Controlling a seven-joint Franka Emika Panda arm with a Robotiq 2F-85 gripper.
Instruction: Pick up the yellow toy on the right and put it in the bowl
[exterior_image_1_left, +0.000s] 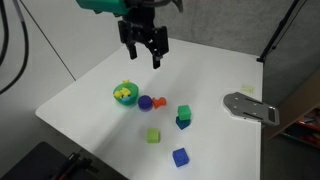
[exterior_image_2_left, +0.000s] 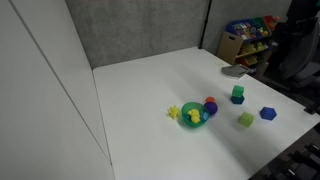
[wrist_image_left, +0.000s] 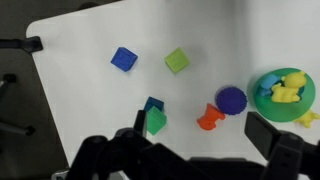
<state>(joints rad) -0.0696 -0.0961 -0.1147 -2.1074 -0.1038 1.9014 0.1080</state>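
Observation:
The green bowl (exterior_image_1_left: 125, 88) (exterior_image_2_left: 201, 122) (wrist_image_left: 303, 104) stands on the white table. A yellow toy (exterior_image_1_left: 122, 96) (exterior_image_2_left: 194, 114) (wrist_image_left: 288, 93) lies inside it beside a small blue piece. A second small yellow piece (exterior_image_2_left: 175, 112) (wrist_image_left: 307, 118) lies on the table against the bowl's outer rim. My gripper (exterior_image_1_left: 143, 47) (wrist_image_left: 205, 135) is open and empty, high above the table, apart from the bowl. In the wrist view its fingers frame the orange toy (wrist_image_left: 208, 117) far below.
Next to the bowl lie a purple ball (exterior_image_1_left: 145, 102) (wrist_image_left: 232, 99) and the orange toy (exterior_image_1_left: 158, 101). A green cube on a blue one (exterior_image_1_left: 184, 114) (wrist_image_left: 155, 120), a lime cube (exterior_image_1_left: 154, 135) (wrist_image_left: 177, 60) and a blue cube (exterior_image_1_left: 180, 156) (wrist_image_left: 124, 58) lie further off. A grey metal piece (exterior_image_1_left: 250, 107) lies near the table edge.

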